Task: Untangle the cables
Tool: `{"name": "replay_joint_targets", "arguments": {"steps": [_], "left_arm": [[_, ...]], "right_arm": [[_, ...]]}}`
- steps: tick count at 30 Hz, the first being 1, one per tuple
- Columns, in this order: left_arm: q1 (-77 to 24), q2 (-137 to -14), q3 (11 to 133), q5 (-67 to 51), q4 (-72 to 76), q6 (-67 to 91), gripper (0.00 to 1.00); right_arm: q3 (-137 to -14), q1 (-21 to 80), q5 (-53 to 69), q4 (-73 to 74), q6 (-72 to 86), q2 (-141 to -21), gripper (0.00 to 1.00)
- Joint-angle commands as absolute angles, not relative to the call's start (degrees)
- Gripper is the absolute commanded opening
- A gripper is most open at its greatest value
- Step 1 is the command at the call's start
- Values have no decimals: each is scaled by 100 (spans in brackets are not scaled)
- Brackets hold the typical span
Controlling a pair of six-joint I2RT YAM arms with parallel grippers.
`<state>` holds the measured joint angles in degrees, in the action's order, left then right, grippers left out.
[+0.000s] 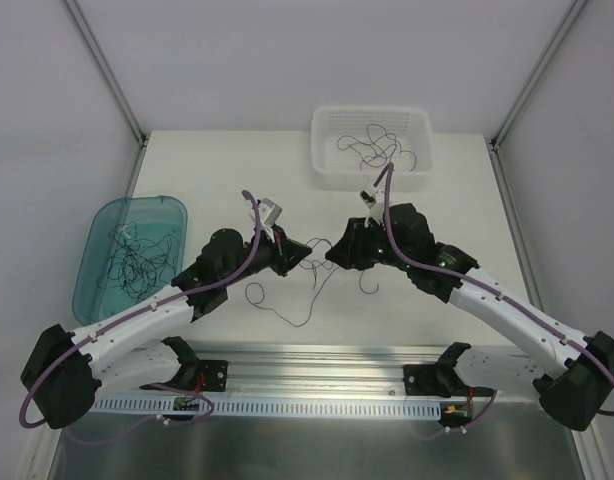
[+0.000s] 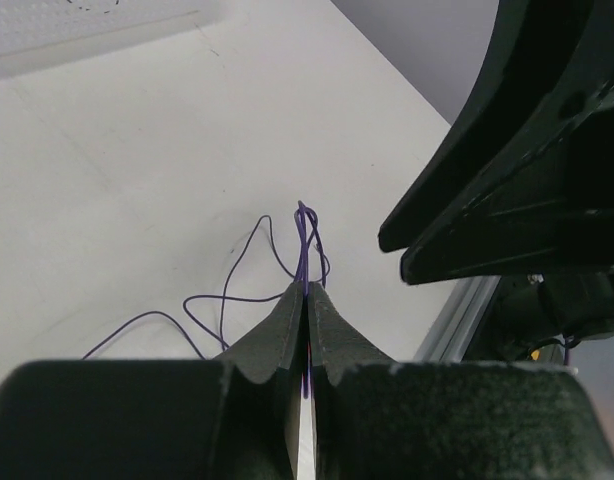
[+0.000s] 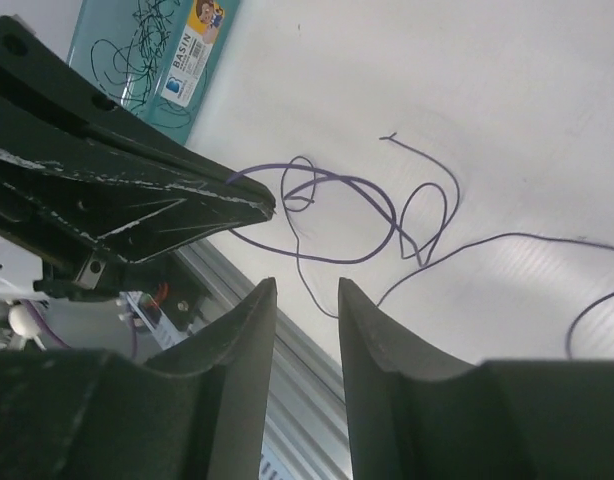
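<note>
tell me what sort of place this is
Probably a robotics lab test cell: two arms bolted to an aluminium rail at a white table, plain white walls closing it in, and a teal basin and white basket holding thin cables.

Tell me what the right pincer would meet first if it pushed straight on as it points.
Probably the purple cable looping just ahead of the right pincer, a strand pinched in the shut left pincer, whose tip lies slightly left of the line. Beyond is the table; depth is unclear.
</note>
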<state>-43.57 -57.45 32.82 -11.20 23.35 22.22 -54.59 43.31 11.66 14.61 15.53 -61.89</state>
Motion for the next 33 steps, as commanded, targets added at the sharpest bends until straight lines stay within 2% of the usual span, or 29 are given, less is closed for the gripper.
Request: {"name": "replay_joint_targets", "arguments": {"steps": [1,8,33], "left_arm": [[-4438,-5599,3270,-853,2514,2593,0],[-4465,-5511,3217,-861,2514,2558,0],[-4509,-5396,3182,-712,2514,2382,0]], "right_arm": [[-5099,4587,186,309,2758,-6038,34],[-4685,4939,-834,-552,3700,-6135,31],[-4904,5317,-1107,-624,4421,-6583,29]]}}
